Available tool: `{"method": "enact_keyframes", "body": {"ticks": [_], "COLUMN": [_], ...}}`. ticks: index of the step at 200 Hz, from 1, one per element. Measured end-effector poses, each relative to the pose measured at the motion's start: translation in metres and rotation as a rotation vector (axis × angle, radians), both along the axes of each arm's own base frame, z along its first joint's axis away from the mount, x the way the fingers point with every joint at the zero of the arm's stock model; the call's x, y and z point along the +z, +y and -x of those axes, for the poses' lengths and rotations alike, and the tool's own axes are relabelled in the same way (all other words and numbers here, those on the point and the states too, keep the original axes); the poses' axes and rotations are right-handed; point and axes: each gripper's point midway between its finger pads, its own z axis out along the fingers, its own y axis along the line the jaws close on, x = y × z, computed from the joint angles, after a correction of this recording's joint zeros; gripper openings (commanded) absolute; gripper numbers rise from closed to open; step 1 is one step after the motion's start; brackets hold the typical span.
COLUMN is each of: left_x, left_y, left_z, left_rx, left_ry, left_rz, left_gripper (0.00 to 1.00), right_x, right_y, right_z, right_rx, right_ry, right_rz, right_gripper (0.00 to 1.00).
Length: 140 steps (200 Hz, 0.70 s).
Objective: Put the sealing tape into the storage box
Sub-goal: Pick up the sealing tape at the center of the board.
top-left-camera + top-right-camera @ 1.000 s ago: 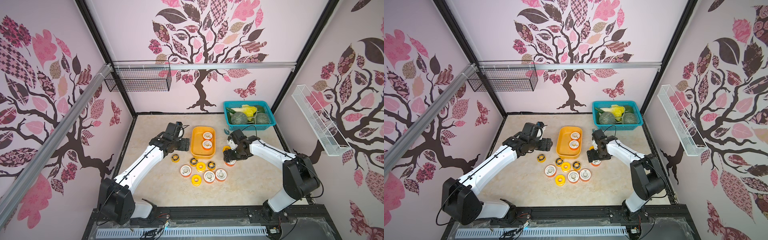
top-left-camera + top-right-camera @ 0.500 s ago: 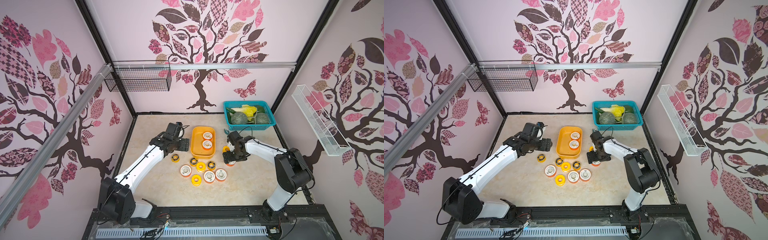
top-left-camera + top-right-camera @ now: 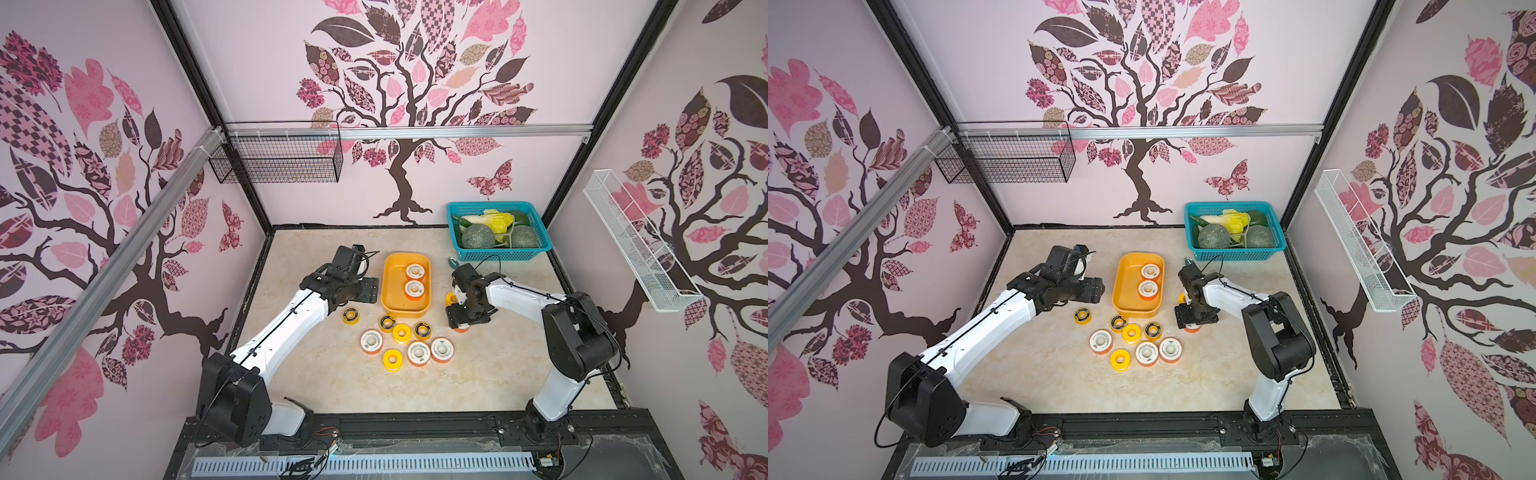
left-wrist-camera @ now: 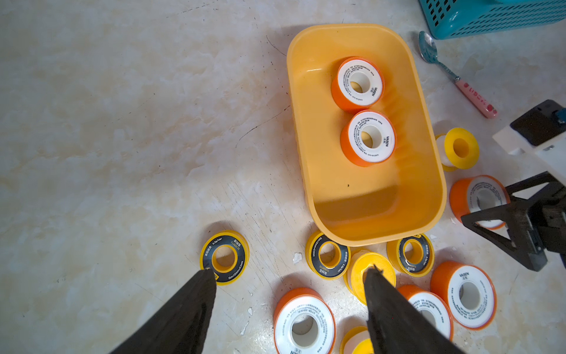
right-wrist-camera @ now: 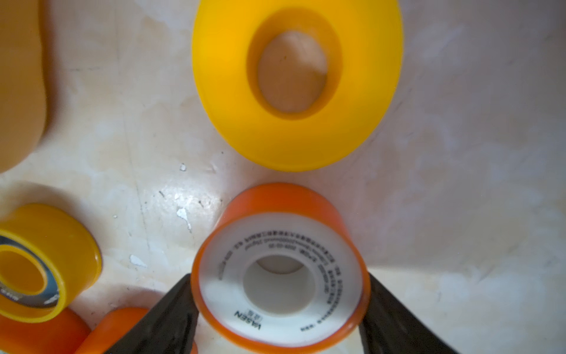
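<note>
1. The right fingers are gripping one orange-rimmed spool, a finger pressing against each side of its rim. The spool is sitting flat on the surface with its hole pointing up.
2. Just past that spool, an all-yellow spool is lying flat, near but not touching it.
3. The left fingers are standing wide apart and empty above the surface. One tip is showing over a black-faced spool.
4. The storage box is lying between the two arms, its long axis running from the robot toward the back wall. Two white-faced spools are resting flat in its far half, holes up, and its near half is lying bare.
5. Eight loose spools are clustering just off the box's near short wall, all flat with holes up.
6. Broad bare surface is lying open on the left arm's side of the box and in front of the cluster. A teal basket is filling the back right corner, and a spoon is lying between it and the box. A black frame is bordering the surface.
</note>
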Motion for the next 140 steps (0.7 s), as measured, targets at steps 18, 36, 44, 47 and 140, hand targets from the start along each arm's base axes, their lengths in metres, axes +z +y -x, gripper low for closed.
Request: {"method": "enact_keyframes", "body": {"ticks": [18, 36, 44, 47, 140], "left_x": [-0.0009, -0.0014, -0.0016, -0.0017, -0.0008], "left_y": [0.0000, 0.0000, 0.0001, 0.0001, -0.0002], "left_z": [0.0001, 0.0001, 0.0002, 0.0003, -0.0007], "left_rx": [-0.001, -0.002, -0.002, -0.002, -0.010], "left_ry": [0.003, 0.004, 0.005, 0.006, 0.006], "left_rz": [-0.002, -0.003, -0.004, -0.004, -0.013], "left_gripper": [0.81, 0.81, 0.81, 0.81, 0.81], "right_x": [0.0005, 0.0017, 0.0020, 0.0018, 0.0013], "right_y": [0.0007, 0.0029, 0.0038, 0.0040, 0.0042], "right_z": [-0.0016, -0.0054, -0.0072, -0.0079, -0.0090], "right_rx": [0.000, 0.001, 0.002, 0.002, 0.007], "right_ry": [-0.002, -0.009, -0.012, -0.013, -0.017], "right_rz": [-0.001, -0.004, -0.004, -0.003, 0.003], "right_gripper": [0.86, 0.86, 0.86, 0.85, 0.73]}}
